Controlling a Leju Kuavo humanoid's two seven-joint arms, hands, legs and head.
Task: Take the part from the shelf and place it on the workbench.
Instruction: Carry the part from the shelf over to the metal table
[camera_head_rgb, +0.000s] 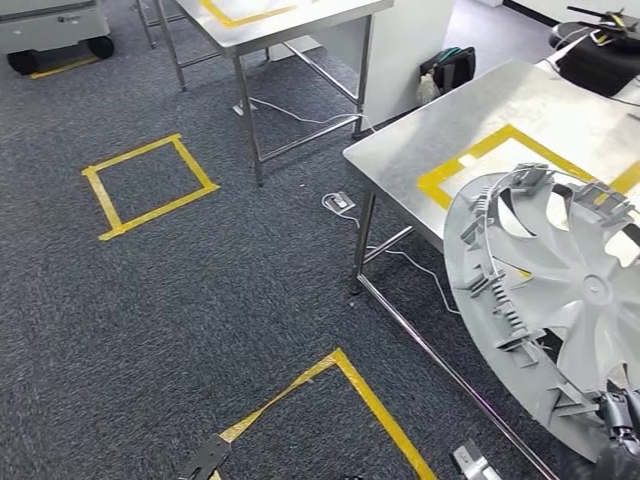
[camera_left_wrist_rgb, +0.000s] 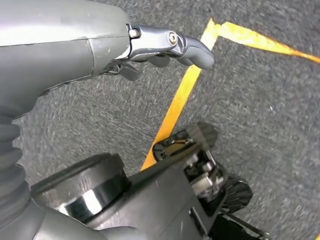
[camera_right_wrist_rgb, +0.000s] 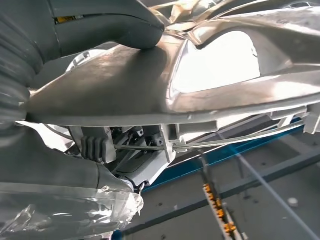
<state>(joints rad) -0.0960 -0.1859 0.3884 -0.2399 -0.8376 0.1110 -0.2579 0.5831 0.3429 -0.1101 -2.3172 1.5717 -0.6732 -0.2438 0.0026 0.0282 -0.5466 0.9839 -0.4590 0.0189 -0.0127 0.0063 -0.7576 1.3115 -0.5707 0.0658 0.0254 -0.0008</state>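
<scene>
The right hand (camera_head_rgb: 620, 425) grips the grey fan part (camera_head_rgb: 555, 300) over the steel surface (camera_head_rgb: 423, 150); the left hand (camera_left_wrist_rgb: 166, 47) hangs with fingers apart, holding nothing.

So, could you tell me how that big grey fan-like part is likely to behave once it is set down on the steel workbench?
The grey part looks like thin moulded plastic with open cut-outs, so probably light for its size and slightly flexible. The right hand holds only its rim, so it may sag or swing. The small clips along its edge look breakable, and it could slide on the smooth workbench.
</scene>
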